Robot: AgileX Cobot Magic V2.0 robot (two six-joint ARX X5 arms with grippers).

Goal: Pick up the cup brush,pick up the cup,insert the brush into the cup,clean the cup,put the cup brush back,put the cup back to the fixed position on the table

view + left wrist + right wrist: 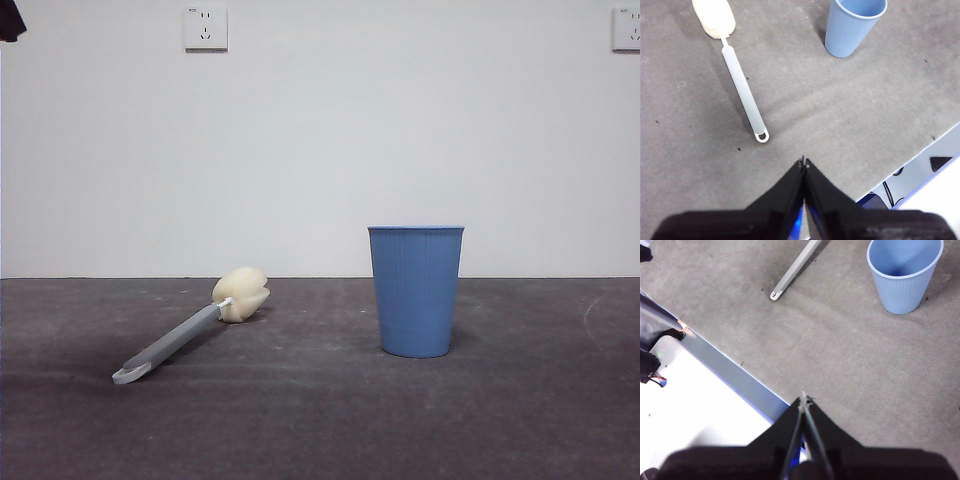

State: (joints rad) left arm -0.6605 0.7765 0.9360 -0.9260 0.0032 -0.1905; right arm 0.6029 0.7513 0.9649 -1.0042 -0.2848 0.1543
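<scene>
Grey-handled cup brush — cream sponge head

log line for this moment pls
cup brush lying on table | cup upright, apart | left gripper shut, idle | right gripper shut, idle

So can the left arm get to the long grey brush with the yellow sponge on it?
Probably yes. The long grey cup brush with the cream sponge head lies flat on the dark table with nothing between it and the left gripper, whose jaws are shut. The ribbed blue plastic cup stands apart.
</scene>
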